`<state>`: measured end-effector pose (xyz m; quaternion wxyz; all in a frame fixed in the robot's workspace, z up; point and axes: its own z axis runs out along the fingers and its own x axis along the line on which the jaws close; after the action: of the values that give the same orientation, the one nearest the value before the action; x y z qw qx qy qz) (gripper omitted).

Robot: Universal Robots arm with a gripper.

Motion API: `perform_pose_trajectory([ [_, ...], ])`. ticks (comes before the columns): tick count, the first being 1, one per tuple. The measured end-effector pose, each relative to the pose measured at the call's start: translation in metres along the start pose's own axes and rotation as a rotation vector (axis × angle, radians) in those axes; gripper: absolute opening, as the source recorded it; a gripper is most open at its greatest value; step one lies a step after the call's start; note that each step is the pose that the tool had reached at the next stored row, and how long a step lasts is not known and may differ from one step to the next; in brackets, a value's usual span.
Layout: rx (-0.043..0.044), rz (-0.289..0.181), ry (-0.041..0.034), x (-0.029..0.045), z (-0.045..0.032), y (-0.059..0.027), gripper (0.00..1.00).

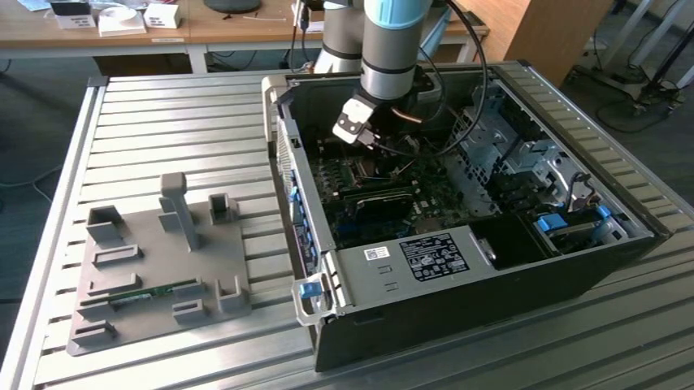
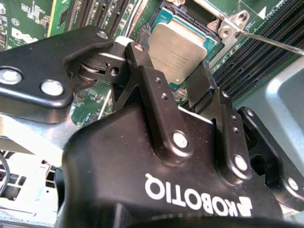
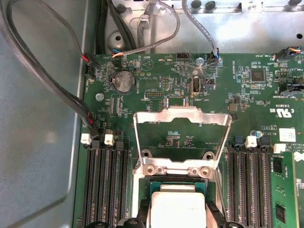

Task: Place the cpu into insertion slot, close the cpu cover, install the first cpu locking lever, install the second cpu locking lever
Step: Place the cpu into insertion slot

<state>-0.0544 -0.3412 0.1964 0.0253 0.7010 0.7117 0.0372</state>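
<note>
My end effector [image 2: 168, 64] hangs right over the cpu [image 2: 183, 45] at upper centre of the exterior view's frame. The chip lies flat in the insertion slot [image 3: 176, 182] directly beneath. Gripping it or loose, I cannot tell. The cpu cover [image 3: 183, 114] stands open just beyond

A ribbed metal table [image 1: 162, 114] carries an open computer case [image 1: 456, 313] on the exterior view's right and, seemingly, a grey fixture plate [image 1: 152, 280] near-left.

A lab, shown by slatted metal bench [image 1: 174, 114] and wooden desks [image 1: 217, 28]
</note>
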Motion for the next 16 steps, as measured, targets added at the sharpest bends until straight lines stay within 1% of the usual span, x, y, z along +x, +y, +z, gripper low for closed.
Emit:
perform_pose_trajectory([
  [16, 0.0002, 0.0, -0.0002, -0.0001, 0.0029, -0.0005, 0.54],
])
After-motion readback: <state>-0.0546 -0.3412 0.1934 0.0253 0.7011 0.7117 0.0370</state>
